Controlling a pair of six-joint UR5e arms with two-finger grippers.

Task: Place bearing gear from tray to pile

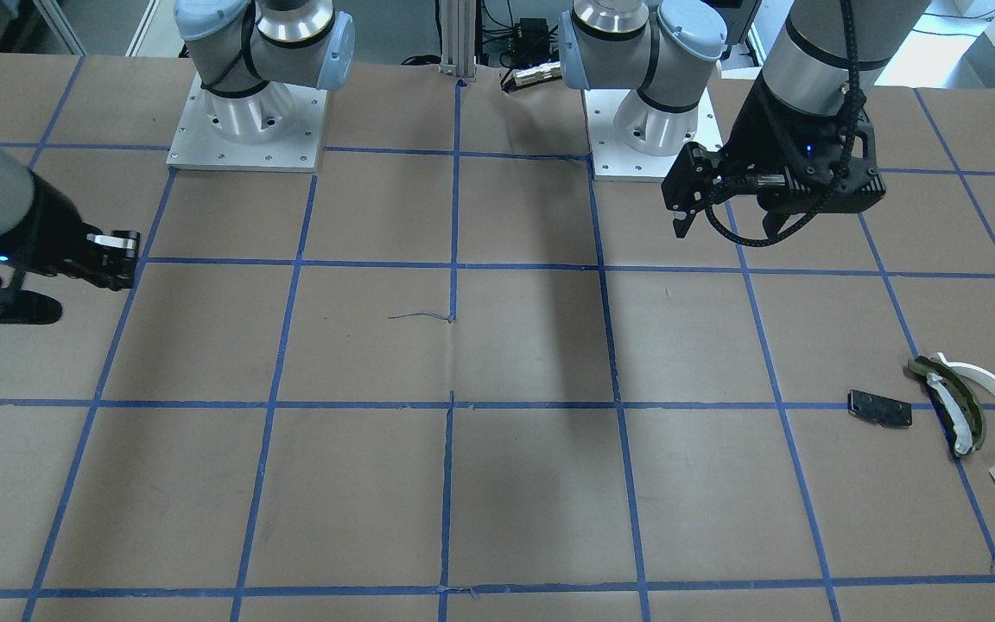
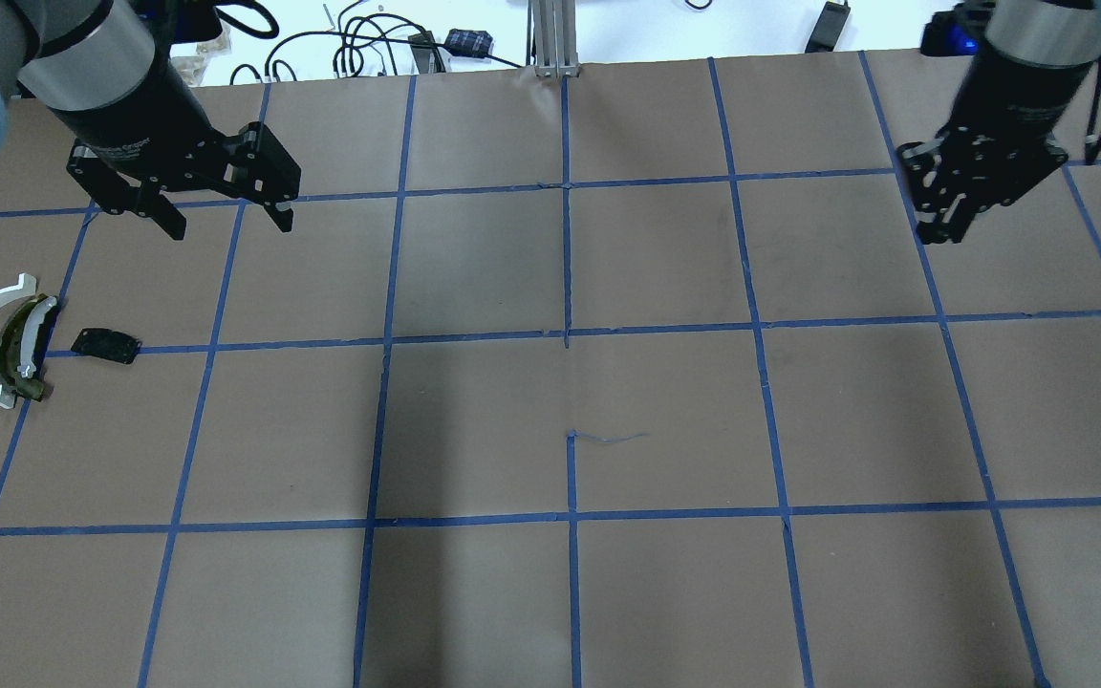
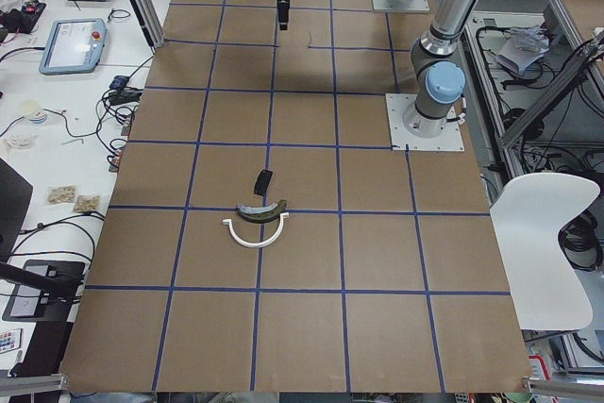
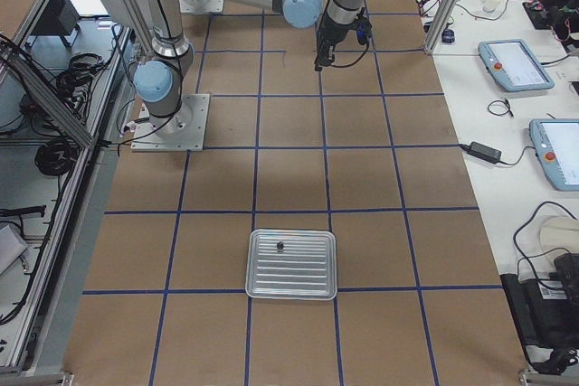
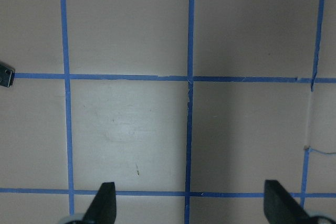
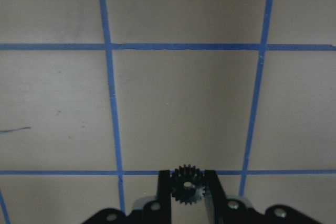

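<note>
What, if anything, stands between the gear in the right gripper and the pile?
Nothing visible lies between them: only bare table separates the gear, clamped in the right gripper, from the pile. The open left gripper hovers near the pile and might need avoiding.

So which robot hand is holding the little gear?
The right gripper: it is shut on the small black gear, while the left gripper hangs wide open and empty.

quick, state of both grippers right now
left gripper: open, holding nothing.
right gripper: shut on the bearing gear.
</note>
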